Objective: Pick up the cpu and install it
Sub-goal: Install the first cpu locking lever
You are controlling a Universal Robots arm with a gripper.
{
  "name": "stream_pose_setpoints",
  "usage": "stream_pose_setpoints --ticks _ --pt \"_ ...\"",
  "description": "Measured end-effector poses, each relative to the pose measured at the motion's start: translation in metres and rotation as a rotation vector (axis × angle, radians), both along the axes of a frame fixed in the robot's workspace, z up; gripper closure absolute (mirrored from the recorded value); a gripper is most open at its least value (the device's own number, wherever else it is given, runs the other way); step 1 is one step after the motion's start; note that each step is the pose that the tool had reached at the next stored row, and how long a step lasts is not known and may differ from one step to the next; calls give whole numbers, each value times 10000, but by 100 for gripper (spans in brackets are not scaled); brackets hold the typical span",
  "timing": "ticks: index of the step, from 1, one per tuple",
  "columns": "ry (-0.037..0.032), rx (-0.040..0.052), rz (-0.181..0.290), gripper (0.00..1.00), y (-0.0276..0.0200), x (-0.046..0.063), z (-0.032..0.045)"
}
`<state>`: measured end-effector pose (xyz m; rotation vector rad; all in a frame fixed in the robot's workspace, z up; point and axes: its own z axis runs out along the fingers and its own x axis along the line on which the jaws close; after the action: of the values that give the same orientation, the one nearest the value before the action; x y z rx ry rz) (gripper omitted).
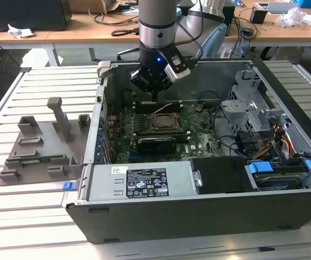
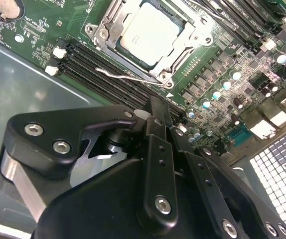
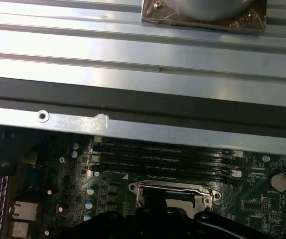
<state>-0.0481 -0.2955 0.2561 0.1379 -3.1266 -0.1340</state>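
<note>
Jaws: I read the black fingers [image 2: 155, 117] as drawn together with nothing between them in the second wrist view.
Gripper [image 1: 154, 96]: I see it hanging inside the open grey computer case [image 1: 285, 86], above the green motherboard [image 1: 199, 127] and just behind the socket in the exterior view.
Cpu [image 2: 150, 34]: small flat square chip with a silvery-grey metal top, lying flat in the black square socket frame [image 2: 114, 14]; I see it apart from the fingertips.
Socket lever [image 2: 125, 75]: thin bright metal rod sticking up from the back corner of the frame.
Memory slots [image 3: 163, 159]: long black rows beside the socket in the first wrist view.
Fixture [image 1: 41, 143]: grey moulded holder on the slatted table [image 1: 14, 216], at the exterior view's left of the case.
</note>
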Motion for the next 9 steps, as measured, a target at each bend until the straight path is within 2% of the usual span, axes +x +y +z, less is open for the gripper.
stream_pose_setpoints --ticks 9 --pt "1 -4 8 89 8 10 -177"
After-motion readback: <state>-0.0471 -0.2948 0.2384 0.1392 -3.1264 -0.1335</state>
